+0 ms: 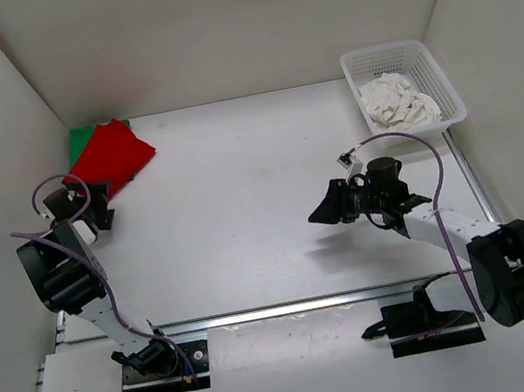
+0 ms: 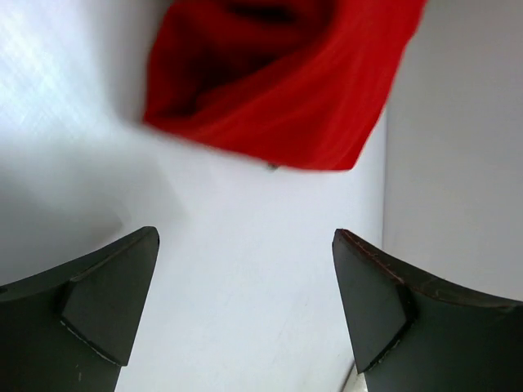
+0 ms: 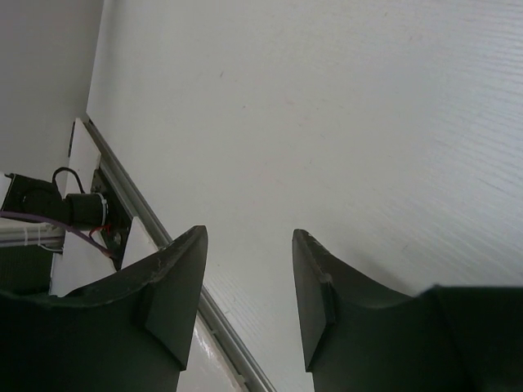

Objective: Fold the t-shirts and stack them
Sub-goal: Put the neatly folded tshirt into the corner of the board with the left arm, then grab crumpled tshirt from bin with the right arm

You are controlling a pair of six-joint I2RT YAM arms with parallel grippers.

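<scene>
A folded red t-shirt [image 1: 111, 158] lies on a green t-shirt [image 1: 80, 142] in the far left corner of the table; only the green one's edge shows. The red t-shirt also fills the top of the left wrist view [image 2: 278, 82]. An off-white t-shirt [image 1: 396, 101] lies crumpled in the white mesh basket [image 1: 436, 74] at the far right. My left gripper [image 1: 101, 206] is open and empty, just in front of the red t-shirt, apart from it [image 2: 245, 245]. My right gripper [image 1: 324, 211] is open and empty above the table's middle right [image 3: 249, 237].
White walls enclose the table on the left, back and right. A metal rail [image 1: 302, 306] runs along the table's near edge, and shows in the right wrist view [image 3: 155, 237]. The left arm's base [image 1: 159, 361] and right arm's base [image 1: 426, 319] stand on its near side.
</scene>
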